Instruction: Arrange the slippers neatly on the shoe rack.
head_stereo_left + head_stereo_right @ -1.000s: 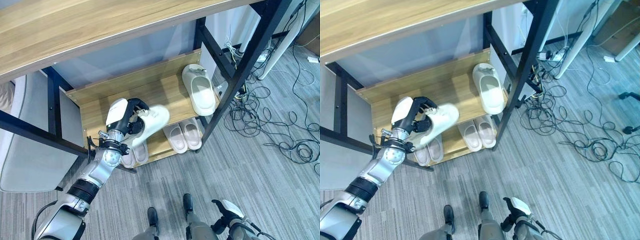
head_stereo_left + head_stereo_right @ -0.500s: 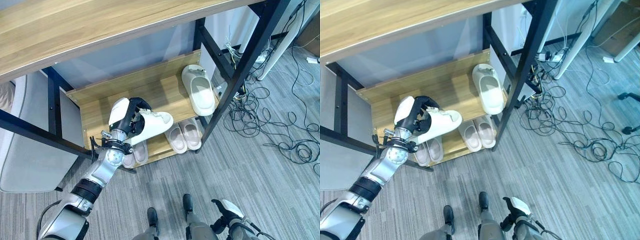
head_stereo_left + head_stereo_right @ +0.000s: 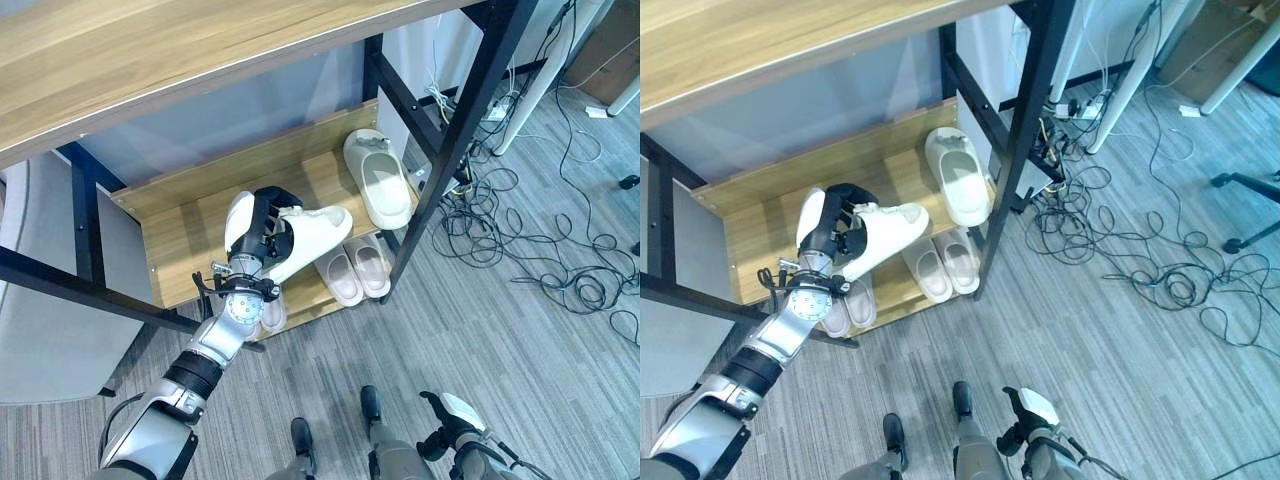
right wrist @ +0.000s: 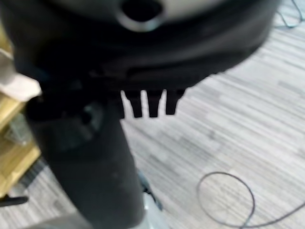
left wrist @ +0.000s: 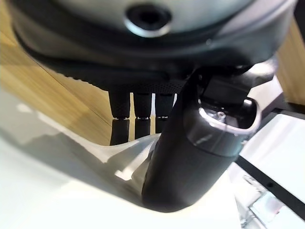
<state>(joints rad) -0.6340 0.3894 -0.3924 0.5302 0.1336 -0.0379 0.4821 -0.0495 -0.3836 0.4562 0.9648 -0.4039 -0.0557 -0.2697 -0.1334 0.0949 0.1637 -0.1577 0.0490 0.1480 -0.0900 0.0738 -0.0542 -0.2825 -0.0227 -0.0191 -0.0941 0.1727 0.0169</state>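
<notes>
Grey carpet (image 3: 520, 340) fills the lower right of the head views, and a black-framed shoe rack (image 3: 440, 170) with wooden shelves takes the upper left under a broad wooden top board (image 3: 150, 60).

By the look of things, the job is well on but not finished. One cream slipper (image 3: 378, 180) lies on the middle shelf (image 3: 190, 225) at centre right, toe towards the back. Its likely partner, the held slipper (image 3: 305, 238), sits at frame centre, clamped in the left hand (image 3: 252, 228), whose fingers and thumb curl round its heel end; the left wrist view shows the fingertips (image 5: 136, 125) pressed on its pale surface. It hangs tilted above the front of that shelf, toe pointing towards the resting slipper, just short of it. What remains, I judge, is to set it down parallel beside its mate.

On the bottom shelf (image 3: 310, 295) a pale pair (image 3: 358, 275) stands neatly side by side, and another slipper (image 3: 271, 310) peeps out beneath the wrist.

Standing in the way: the black upright post (image 3: 455, 120) just right of the landing spot, and the top board overhead. Loose cables (image 3: 540, 260) sprawl at right. The right hand (image 3: 448, 418) hangs idle at the bottom edge, fingers relaxed.
</notes>
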